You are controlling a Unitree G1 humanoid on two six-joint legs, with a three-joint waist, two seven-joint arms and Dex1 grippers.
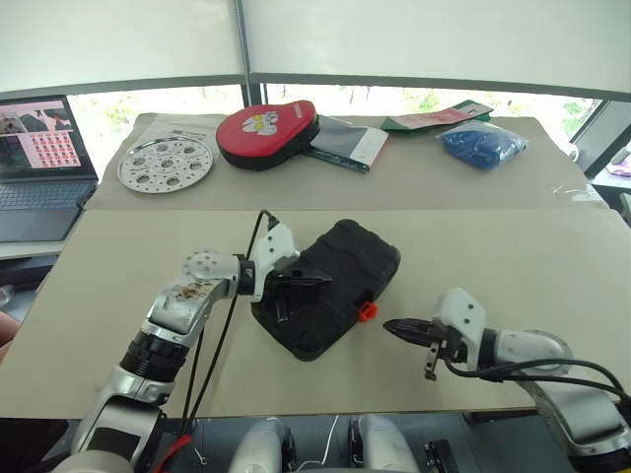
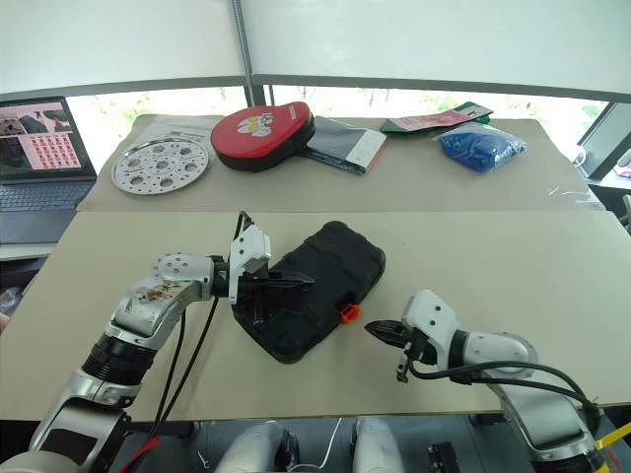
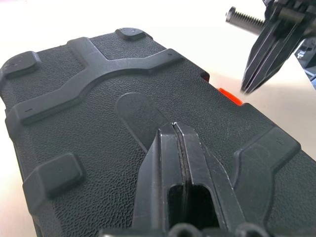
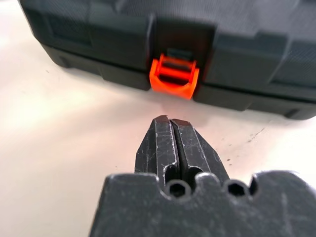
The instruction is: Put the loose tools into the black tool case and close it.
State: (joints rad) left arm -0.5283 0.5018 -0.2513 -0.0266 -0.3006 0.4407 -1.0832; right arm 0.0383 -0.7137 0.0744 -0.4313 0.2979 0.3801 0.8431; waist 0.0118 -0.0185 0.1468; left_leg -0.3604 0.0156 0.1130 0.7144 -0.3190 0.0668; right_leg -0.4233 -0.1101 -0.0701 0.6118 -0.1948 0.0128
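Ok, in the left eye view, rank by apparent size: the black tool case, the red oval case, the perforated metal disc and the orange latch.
1. Black tool case, nearest the camera
2. Red oval case and perforated metal disc: too alike to rank
3. Orange latch, clearly smallest

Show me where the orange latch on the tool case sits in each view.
Left eye: orange latch on the black tool case's near-right edge.
Right eye: same edge.
Left wrist: orange sliver at the lid's far edge.
Right wrist: upper centre, ahead of the shut right end effector.
Shared landmark: the case.
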